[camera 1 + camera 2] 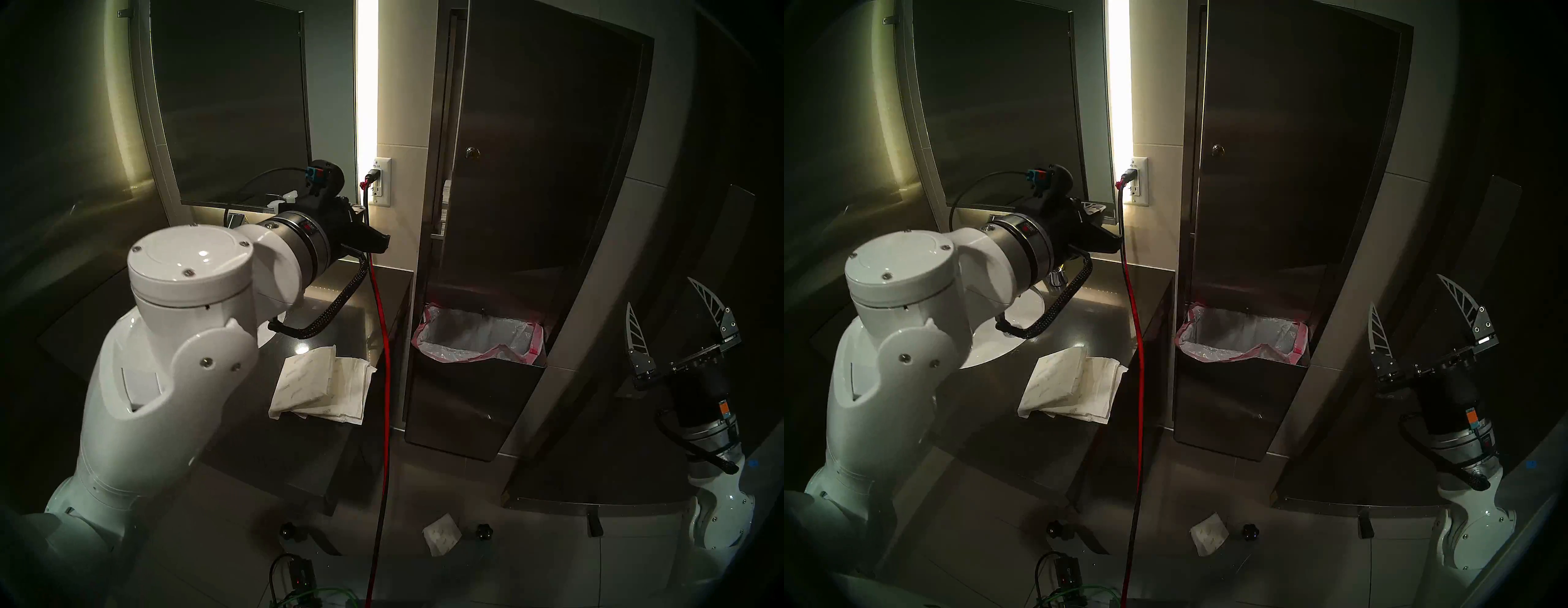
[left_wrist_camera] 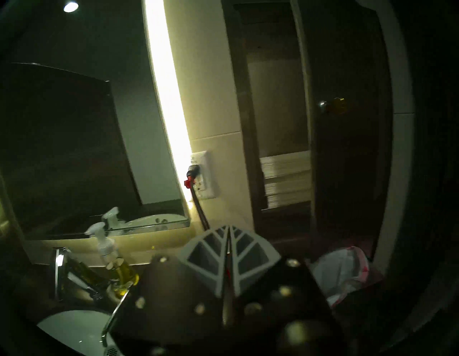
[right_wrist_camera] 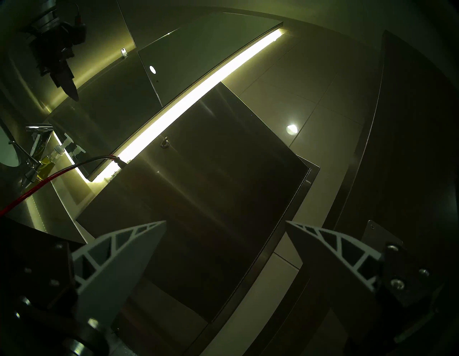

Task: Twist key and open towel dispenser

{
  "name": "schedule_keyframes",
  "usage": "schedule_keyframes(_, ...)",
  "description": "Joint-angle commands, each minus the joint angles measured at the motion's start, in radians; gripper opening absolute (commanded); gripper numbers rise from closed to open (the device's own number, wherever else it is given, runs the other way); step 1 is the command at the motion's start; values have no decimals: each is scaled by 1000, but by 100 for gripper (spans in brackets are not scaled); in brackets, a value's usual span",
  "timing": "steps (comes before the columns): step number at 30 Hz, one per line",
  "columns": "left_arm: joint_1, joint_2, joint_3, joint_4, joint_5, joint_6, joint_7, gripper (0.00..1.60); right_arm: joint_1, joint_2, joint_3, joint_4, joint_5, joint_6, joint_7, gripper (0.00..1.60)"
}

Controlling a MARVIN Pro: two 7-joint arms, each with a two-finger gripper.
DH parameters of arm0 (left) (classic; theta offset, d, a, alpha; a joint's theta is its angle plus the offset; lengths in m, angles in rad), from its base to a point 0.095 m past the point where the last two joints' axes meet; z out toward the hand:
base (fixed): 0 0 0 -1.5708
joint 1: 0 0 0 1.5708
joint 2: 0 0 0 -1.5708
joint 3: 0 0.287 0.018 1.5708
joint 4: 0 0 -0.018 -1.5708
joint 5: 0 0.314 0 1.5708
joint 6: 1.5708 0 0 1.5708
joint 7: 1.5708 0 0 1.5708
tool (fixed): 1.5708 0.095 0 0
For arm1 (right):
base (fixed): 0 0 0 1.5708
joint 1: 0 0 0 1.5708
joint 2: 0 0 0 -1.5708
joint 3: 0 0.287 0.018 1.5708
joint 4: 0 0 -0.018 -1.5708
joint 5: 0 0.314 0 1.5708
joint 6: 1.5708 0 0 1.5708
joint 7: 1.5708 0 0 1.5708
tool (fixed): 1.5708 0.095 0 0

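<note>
While the towel dispenser point(image 1: 530, 178) stands against the wall just past the right edge of the desk point(image 1: 339, 450), its long door panel hangs swung outward, leaving a dark gap along its left side in which a stack of paper towels point(image 2: 285, 181) shows inside the cabinet. The key point(image 1: 471, 152) sits on the door panel near its left edge, roughly at mid-height, above the bin with the pink-edged bag point(image 1: 475, 339). The left tool point(image 2: 228, 258) hovers over the far right corner of the desk, beside the wall outlet point(image 1: 379, 182), with its two white ribbed fingers pressed flat together and nothing between them; the key lies up and to its right, well apart from it. The right tool point(image 1: 666, 322) hangs low to the right of the dispenser, its fingers spread wide and empty, and in its wrist view the key point(image 3: 164, 143) appears far beyond the fingertips on the steel door. Folded paper towels point(image 1: 322, 384) lie at the near right corner of the desk, close to a red cable point(image 1: 384, 382) running down from the outlet along the right edge.
</note>
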Motion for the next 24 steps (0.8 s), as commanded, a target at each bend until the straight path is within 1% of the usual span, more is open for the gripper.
schedule_keyframes(1, -119, 48, -11, 40, -60, -3, -104, 0, -4, 32, 5, 3, 56, -7, 13, 160)
schedule_keyframes(2, -108, 38, -17, 43, -44, -3, -124, 0, -4, 33, 5, 3, 58, -8, 15, 160)
schedule_keyframes(3, -108, 38, -17, 43, -44, -3, -124, 0, -4, 33, 5, 3, 58, -8, 15, 160)
schedule_keyframes(5, -146, 47, 7, 65, -61, -3, -130, 0, -4, 34, 6, 4, 65, -8, 20, 160)
schedule_keyframes(9, -171, 13, 20, 98, -69, -3, -164, 0, -3, 35, 8, 6, 72, -9, 27, 160)
schedule_keyframes(10, -181, 1, 21, 117, -85, -3, -158, 0, -3, 35, 9, 6, 74, -9, 30, 160)
schedule_keyframes(15, -188, -43, 12, 191, -107, -3, -146, 0, -1, 33, 10, 7, 79, -8, 37, 160)
schedule_keyframes(20, -202, -57, 12, 229, -115, -17, -155, 0, 1, 32, 12, 7, 84, -8, 44, 160)
schedule_keyframes(22, -200, -72, 3, 245, -127, -28, -157, 0, 2, 31, 12, 8, 85, -8, 45, 160)
schedule_keyframes(24, -210, -72, 4, 262, -126, -31, -164, 0, 2, 31, 13, 8, 85, -8, 46, 160)
